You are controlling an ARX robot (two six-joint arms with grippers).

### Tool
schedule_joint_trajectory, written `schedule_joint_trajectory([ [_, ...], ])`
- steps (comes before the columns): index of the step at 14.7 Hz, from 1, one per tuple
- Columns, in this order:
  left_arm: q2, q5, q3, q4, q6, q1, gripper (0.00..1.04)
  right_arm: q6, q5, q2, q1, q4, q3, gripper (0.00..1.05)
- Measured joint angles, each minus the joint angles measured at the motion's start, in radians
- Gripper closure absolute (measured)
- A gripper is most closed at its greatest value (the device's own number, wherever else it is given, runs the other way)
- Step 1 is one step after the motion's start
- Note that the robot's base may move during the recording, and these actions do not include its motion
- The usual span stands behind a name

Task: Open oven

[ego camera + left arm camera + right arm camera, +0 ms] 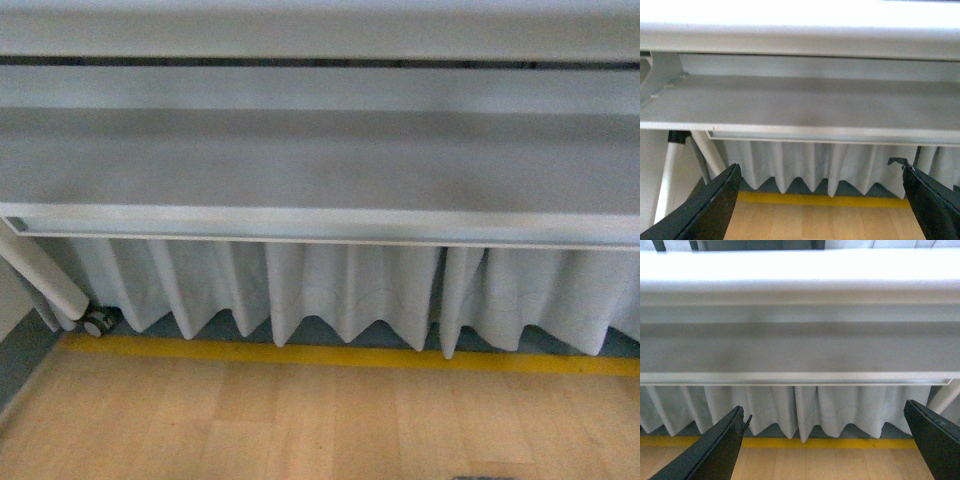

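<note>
A grey table frame [320,170] spans every view. Below it hangs a pleated white curtain [350,290], then the wood floor [300,420] with a yellow line [350,355]. The left jaws and right jaws are spread wide, holding nothing. I cannot tell where the oven is.

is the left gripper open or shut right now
Open. In the left wrist view the left gripper has its two black fingers wide apart with nothing between them; only the curtain and wooden floor show behind.

I see a grey rail [320,160], white pleated curtain [350,290], yellow stripe [350,355], pale wood floor [300,420], and black left gripper [819,167] and right gripper [824,407].
</note>
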Motion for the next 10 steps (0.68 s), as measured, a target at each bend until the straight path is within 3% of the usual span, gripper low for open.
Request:
schedule_joint_trajectory([
  [10, 0.0, 0.0, 0.0, 0.0, 0.001, 0.0, 0.07, 0.001, 0.0, 0.0, 0.0, 0.0, 0.0, 0.06],
])
